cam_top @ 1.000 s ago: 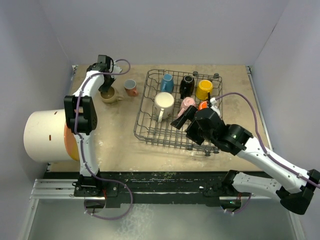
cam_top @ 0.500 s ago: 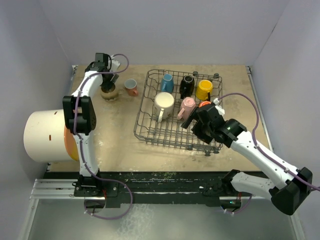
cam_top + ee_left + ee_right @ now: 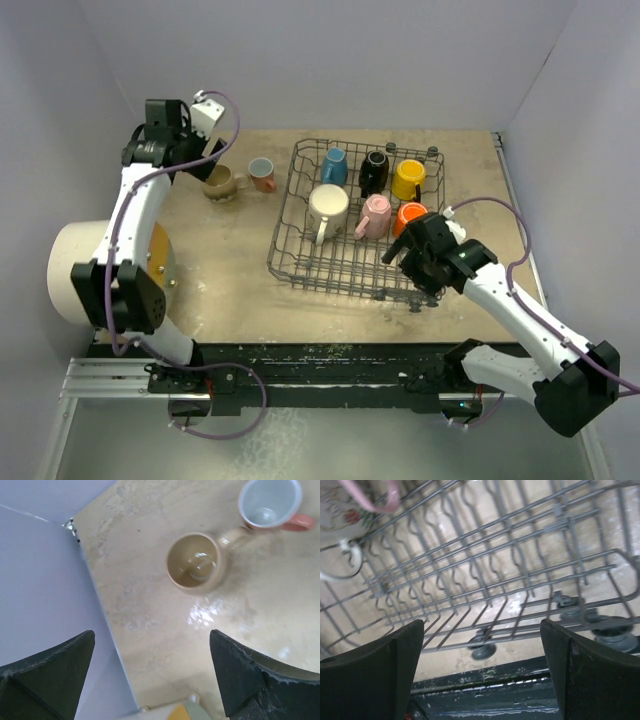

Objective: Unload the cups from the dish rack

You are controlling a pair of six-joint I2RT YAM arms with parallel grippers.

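2 cups are out: tan mug [image 3: 194,563] & salmon mug [image 3: 270,502] sit on the counter [image 3: 230,270], left of the dish rack [image 3: 283,215]. 6 are left inside, incl. the orange mug [image 3: 410,214]. Your left pincer [image 3: 160,680] hangs spread, empty, above the tan one. Your right pincer [image 3: 480,670], also spread & empty, is over the rack's near tines. Next pick is prob. orange, nearest the R arm: reach in, pinch its rim, lift clear of the wires.

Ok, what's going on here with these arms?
Two robot arms are unloading mugs from a rack. The tan mug and salmon mug stand on the table left of it; six more sit in the rack. The left gripper hovers open above the tan mug, the right gripper open over the rack's near side, both empty.
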